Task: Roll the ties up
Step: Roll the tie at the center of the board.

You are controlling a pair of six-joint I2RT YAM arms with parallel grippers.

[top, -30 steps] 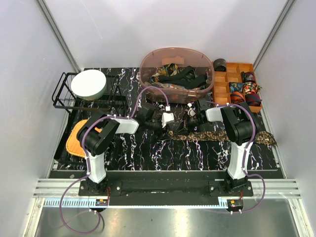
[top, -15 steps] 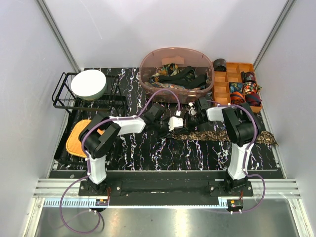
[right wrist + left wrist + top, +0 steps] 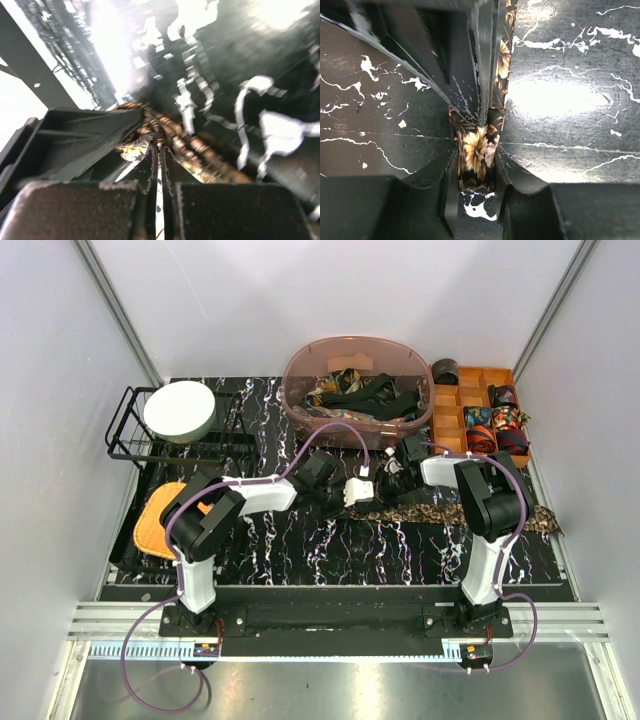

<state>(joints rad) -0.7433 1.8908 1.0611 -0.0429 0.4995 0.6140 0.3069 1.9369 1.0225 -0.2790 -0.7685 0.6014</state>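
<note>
Black marble-patterned tabletop [image 3: 300, 540]: the left gripper [image 3: 476, 147] is clamped on one end of a long dark brown necktie [image 3: 450, 512] speckled with tan, and the right gripper [image 3: 159, 150] pinches the same end right against it. The necktie's remaining length trails flat to the right, near an orange wooden compartment tray [image 3: 447, 400] of rolled ties [image 3: 495, 425] and a pink-tinted clear plastic tub [image 3: 296, 390].

in the top view the dark brown, tan-speckled fabric tie [image 3: 430, 512] loses its left end under the left gripper [image 3: 362, 490] and right gripper [image 3: 379, 485], whose fingertips are hidden too. the black right arm [image 3: 487, 502] covers a stretch of it. the right wrist view is smeared; whether those near-closed fingers [image 3: 172, 172] pinch fabric is unreadable.
</note>
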